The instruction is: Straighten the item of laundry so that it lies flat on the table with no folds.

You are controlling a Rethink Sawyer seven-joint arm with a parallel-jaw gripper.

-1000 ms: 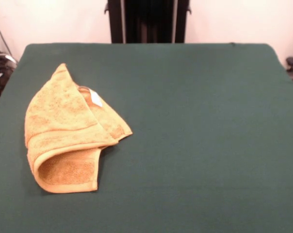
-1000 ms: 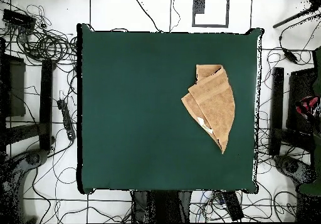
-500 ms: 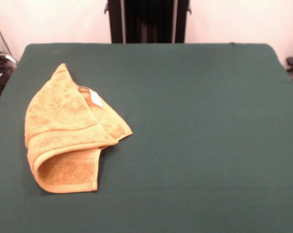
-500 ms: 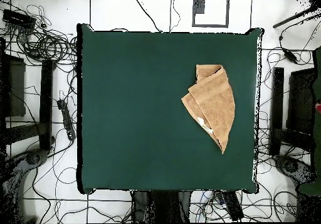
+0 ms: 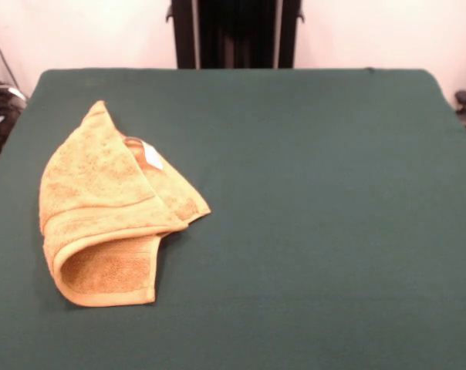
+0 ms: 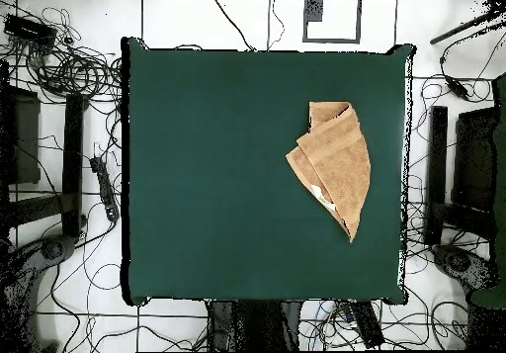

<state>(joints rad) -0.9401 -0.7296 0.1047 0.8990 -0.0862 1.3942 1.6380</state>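
The item of laundry [image 5: 109,212] is a mustard-yellow terry towel, folded over itself into a rough cone on the left side of the table [image 5: 310,216] in the front view. Its near end curls up in a loop, and a small white tag [image 5: 152,156] shows near the top fold. In the overhead view the towel [image 6: 336,166] lies near the right edge of the dark green table [image 6: 217,171]. No gripper or arm shows in either view.
Cables [image 6: 69,67] and dark stands [image 6: 74,161] ring the table on the floor in the overhead view. The robot's dark pedestal [image 5: 234,32] stands behind the far table edge. A dark green shape [image 6: 491,295] sits at the right edge of the overhead view.
The towel has not moved. A small red object at the right edge of the overhead view has gone out of sight.
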